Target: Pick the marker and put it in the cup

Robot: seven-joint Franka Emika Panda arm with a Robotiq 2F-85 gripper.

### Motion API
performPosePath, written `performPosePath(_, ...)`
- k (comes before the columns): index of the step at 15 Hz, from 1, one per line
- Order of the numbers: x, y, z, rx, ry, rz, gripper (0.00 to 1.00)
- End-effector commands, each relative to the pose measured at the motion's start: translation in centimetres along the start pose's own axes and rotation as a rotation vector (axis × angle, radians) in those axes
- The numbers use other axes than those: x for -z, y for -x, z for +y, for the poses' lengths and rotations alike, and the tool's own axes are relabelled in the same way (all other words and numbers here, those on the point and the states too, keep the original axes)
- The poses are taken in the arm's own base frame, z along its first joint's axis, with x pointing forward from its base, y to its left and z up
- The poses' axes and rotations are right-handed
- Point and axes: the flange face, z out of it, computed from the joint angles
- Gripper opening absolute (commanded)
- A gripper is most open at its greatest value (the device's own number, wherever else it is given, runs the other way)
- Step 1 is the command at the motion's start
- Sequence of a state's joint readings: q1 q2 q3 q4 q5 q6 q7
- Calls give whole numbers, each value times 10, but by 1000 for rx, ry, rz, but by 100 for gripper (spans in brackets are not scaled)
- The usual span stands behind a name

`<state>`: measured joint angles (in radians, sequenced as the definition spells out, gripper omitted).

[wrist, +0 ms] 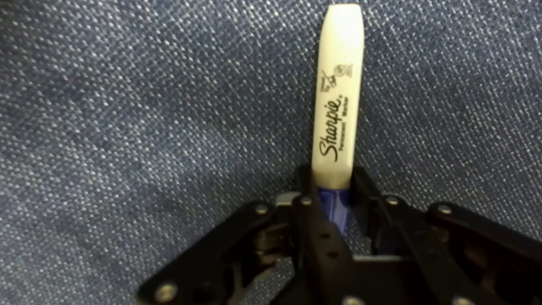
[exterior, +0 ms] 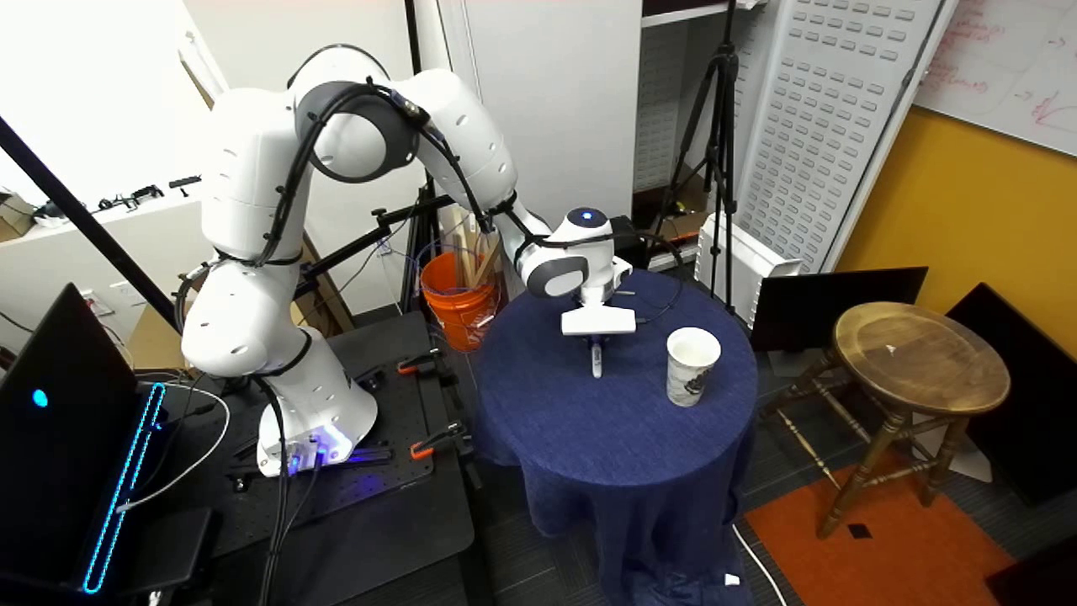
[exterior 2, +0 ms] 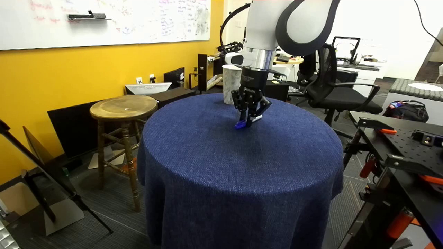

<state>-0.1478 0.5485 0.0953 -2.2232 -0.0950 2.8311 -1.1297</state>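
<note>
The marker is white with a blue cap; it shows in the wrist view [wrist: 338,97] and in both exterior views [exterior: 596,362] [exterior 2: 256,118]. My gripper [wrist: 334,182] has its two fingers against both sides of the marker, where the white barrel meets the blue cap. In an exterior view the gripper [exterior 2: 246,121] points down at the tabletop with the marker level between its fingertips. I cannot tell if the marker still touches the cloth. The patterned paper cup [exterior: 692,370] stands upright on the table near the gripper; it also shows behind the gripper [exterior 2: 231,86].
The round table has a dark blue cloth [exterior: 580,421]. A thin cable [exterior: 665,307] from the robot's arm hangs behind the gripper. A wooden stool [exterior: 917,358] stands beside the table. The robot's black bench [exterior: 370,513] is on the opposite side.
</note>
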Motion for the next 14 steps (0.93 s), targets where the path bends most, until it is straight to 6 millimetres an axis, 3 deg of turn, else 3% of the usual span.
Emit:
performPosePath(1, 2, -3, 3, -13, 4, -15, 6)
performPosePath(8, 33, -7, -13, -84, 28, -34, 6)
performPosePath(14, 79, -7, -18, -135, 139, -61, 6)
